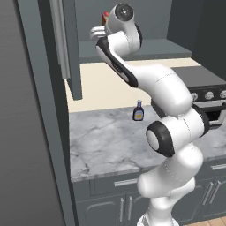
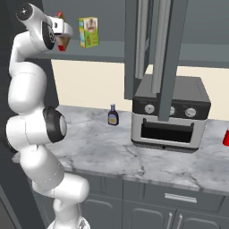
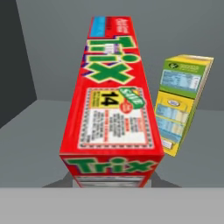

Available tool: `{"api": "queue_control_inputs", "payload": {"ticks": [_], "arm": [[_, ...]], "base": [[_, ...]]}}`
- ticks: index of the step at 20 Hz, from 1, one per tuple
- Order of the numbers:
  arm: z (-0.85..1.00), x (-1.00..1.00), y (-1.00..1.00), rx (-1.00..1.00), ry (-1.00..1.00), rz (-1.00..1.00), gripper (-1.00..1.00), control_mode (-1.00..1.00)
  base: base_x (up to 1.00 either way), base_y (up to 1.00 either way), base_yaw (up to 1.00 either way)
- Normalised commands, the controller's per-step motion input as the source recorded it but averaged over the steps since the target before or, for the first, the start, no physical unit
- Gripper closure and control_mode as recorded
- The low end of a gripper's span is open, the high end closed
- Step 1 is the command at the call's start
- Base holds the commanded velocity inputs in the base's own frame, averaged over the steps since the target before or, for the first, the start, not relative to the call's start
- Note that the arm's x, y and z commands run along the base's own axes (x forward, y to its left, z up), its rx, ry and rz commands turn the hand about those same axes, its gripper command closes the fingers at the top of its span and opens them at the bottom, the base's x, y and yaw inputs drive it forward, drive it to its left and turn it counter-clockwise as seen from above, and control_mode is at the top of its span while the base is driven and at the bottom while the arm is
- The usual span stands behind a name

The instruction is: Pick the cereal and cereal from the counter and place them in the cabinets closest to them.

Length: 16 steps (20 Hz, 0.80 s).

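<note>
From the left base camera, my arm reaches up into the open wall cabinet [image 1: 145,48], and my claw [image 1: 102,27] sits at the far end of it with a sliver of the red cereal box [image 1: 105,17] showing just past my wrist. The cabinet's open door [image 1: 66,44] with its long silver bar handle hangs to the left of my claw. Far below my claw a small sauce bottle [image 1: 138,111] stands on the marble counter [image 1: 101,141], and a toaster oven [image 1: 207,95] sits below and to the right.

From the right base camera, my claw [image 2: 62,38] is inside the cabinet, above its grey shelf [image 2: 103,50]. The red cereal box [image 2: 62,42] is mostly hidden by my hand. A yellow-green carton [image 2: 88,32] stands upright on the shelf just to the right of my claw, apart from it. Two open doors [image 2: 154,49] hang further right, in front of the toaster oven [image 2: 172,114]. A red object [image 2: 226,137] sits cut off at the frame's edge on the counter [image 2: 103,152].

From the hand camera, my claw is clamped on the Trix cereal box [image 3: 114,109], which stretches away from me. The yellow-green carton [image 3: 181,103] stands beside it on the right, close but not touching. Grey cabinet walls [image 3: 48,48] lie beyond and to the left.
</note>
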Motion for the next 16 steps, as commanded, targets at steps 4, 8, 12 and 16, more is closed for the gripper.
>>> {"api": "queue_control_inputs", "payload": {"ticks": [4,8,12,16], "arm": [[0.00,0.20,0.06,0.00,0.00,0.00,1.00,-1.00],[0.00,0.19,0.06,0.00,0.00,0.00,1.00,-1.00],[0.00,0.18,0.05,0.00,0.00,0.00,1.00,-1.00],[0.00,0.18,0.03,0.00,0.00,0.00,1.00,-1.00]], "base": [[0.00,0.00,0.00],[0.00,0.00,0.00],[0.00,0.00,0.00],[0.00,0.00,0.00]]}}
